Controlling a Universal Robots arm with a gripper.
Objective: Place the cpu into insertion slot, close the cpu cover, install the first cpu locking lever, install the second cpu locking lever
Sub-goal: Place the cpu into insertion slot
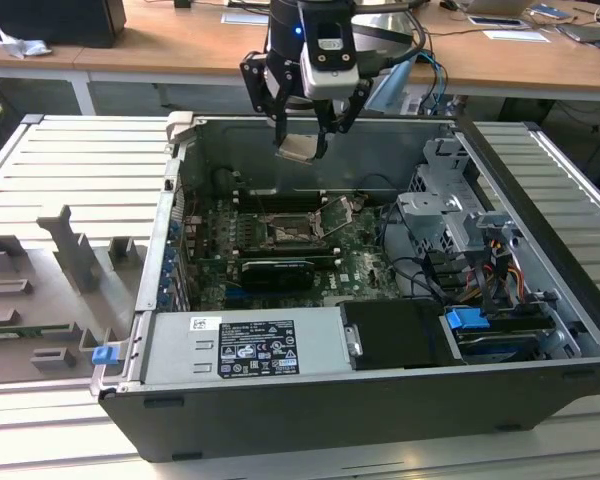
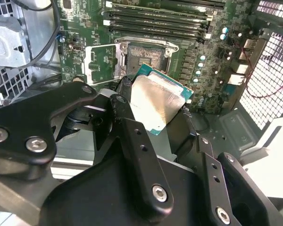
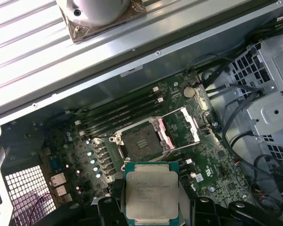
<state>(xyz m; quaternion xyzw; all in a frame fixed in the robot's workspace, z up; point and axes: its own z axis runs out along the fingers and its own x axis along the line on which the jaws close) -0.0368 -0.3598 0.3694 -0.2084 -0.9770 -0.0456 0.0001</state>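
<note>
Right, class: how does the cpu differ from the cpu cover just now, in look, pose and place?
The cpu is a solid square plate with a dull grey top; the cover is a silvery frame around a big square window. The cpu is gripped in the pincer, up above the board; the cover is down on the board, swung open beside the empty socket. Both are square, metallic and roughly socket-sized.

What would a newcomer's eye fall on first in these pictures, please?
Probably the cpu, gripped in the jaws above the open computer case in the exterior view. Next, in the first wrist view, the bare socket on the green motherboard, with the cpu cover lying open beside it.
</note>
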